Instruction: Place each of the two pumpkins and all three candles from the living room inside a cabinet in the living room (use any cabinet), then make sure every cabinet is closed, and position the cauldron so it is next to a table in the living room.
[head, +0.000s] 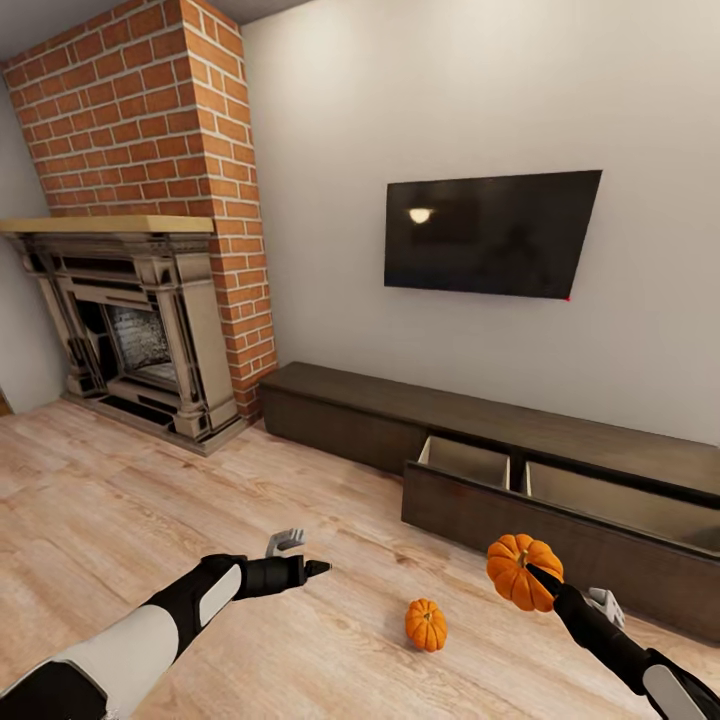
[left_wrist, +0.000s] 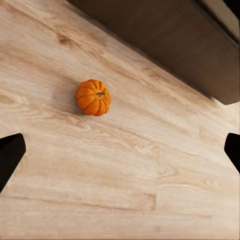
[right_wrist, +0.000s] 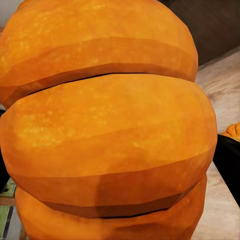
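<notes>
The right jaws (head: 540, 578) are clamped on one pumpkin (head: 522, 570), held off the floor; in the right wrist view its ribbed orange skin (right_wrist: 107, 125) sits pressed right up between them. Just beyond that pumpkin stands the cabinet (head: 520, 440), whose drawer (head: 560, 500) is pulled out with its tan inside showing, so the load hangs near the drawer front but not yet over the opening.

The left jaws (head: 300, 560) are spread wide and hold nothing. Ahead of them, a little way off on the wooden floor (head: 150, 500), lies the second pumpkin (head: 426, 624), resting with its stem pointing up; the left wrist view shows it (left_wrist: 93, 97) beyond the two dark fingertips (left_wrist: 11, 152), apart from both.

The step in hand looks like stowing the first pumpkin. The next move calls for carrying it forward over the drawer's front edge, lowering and letting go; the left arm could then reach for the floor pumpkin.
</notes>
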